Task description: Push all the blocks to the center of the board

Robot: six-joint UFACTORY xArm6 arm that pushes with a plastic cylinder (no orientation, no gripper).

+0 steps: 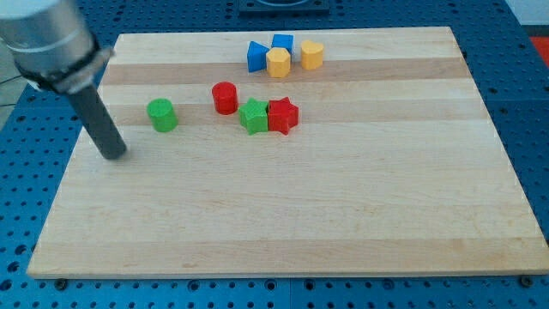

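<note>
well, my tip (114,155) has no claw, touches nothing, left of the green cylinder (161,114).

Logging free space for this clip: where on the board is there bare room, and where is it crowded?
Bare: the whole lower half of the board, below the red star, and the right side beyond the yellow block. Crowded: the top centre cluster and the middle row. My tip sits left of the green cylinder.

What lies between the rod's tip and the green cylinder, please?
Nothing: the camera view shows only bare board between my tip and the green cylinder, which sits toward the view's upper right of it.
</note>
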